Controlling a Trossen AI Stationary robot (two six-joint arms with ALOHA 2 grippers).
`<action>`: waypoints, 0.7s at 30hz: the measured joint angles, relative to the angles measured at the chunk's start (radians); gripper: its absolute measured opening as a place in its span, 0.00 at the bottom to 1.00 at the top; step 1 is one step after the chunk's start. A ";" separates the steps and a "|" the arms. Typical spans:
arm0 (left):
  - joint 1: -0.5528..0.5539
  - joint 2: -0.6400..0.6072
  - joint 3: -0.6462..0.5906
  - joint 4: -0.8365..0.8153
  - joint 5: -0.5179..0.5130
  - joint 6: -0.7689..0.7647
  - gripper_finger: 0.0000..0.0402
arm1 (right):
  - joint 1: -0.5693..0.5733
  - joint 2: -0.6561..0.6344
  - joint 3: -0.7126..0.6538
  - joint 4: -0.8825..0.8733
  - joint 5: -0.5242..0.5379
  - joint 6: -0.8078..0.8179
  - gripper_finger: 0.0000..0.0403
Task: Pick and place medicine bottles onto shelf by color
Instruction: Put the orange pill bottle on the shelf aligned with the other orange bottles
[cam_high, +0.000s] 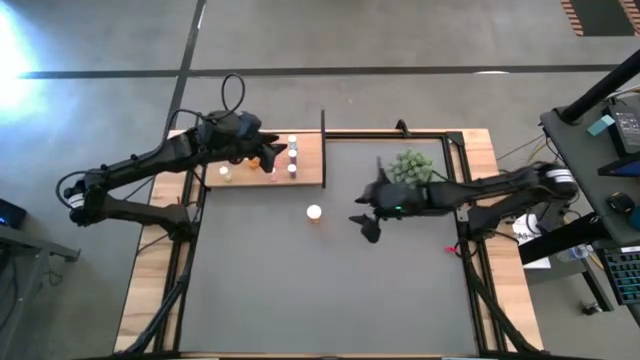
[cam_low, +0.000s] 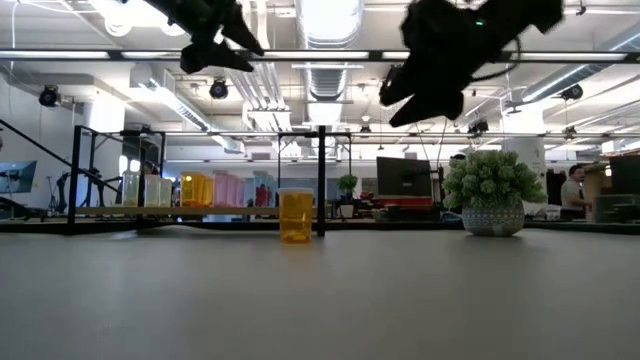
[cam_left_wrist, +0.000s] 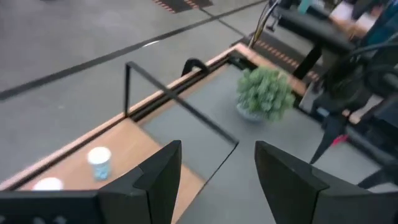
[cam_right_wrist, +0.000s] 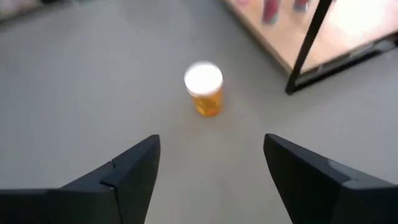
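The shelf (cam_high: 240, 172) at the far left holds several medicine bottles (cam_high: 292, 155). One orange bottle (cam_high: 314, 212) stands alone on the grey mat (cam_high: 330, 290). The left gripper (cam_high: 272, 157) hovers open over the shelf; the right gripper (cam_high: 365, 225), open, hangs right of the orange bottle.

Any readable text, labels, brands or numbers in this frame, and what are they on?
None can be read.
Orange bottle on the mat: no label text shows.
Bottles on the shelf: too small and blurred to read any label.
Monitor in the room behind: dark, nothing legible.
Both grippers, left and right: open, no markings.
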 joint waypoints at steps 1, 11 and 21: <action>-0.006 0.010 0.000 0.018 0.001 -0.026 0.47 | 0.000 -0.038 -0.049 0.056 -0.001 0.009 0.68; -0.121 0.132 0.003 0.145 0.064 -0.076 0.47 | 0.000 -0.344 -0.383 0.311 0.002 0.047 0.65; -0.192 0.245 0.004 0.368 0.064 -0.078 0.47 | 0.000 -0.487 -0.539 0.385 0.003 0.030 0.65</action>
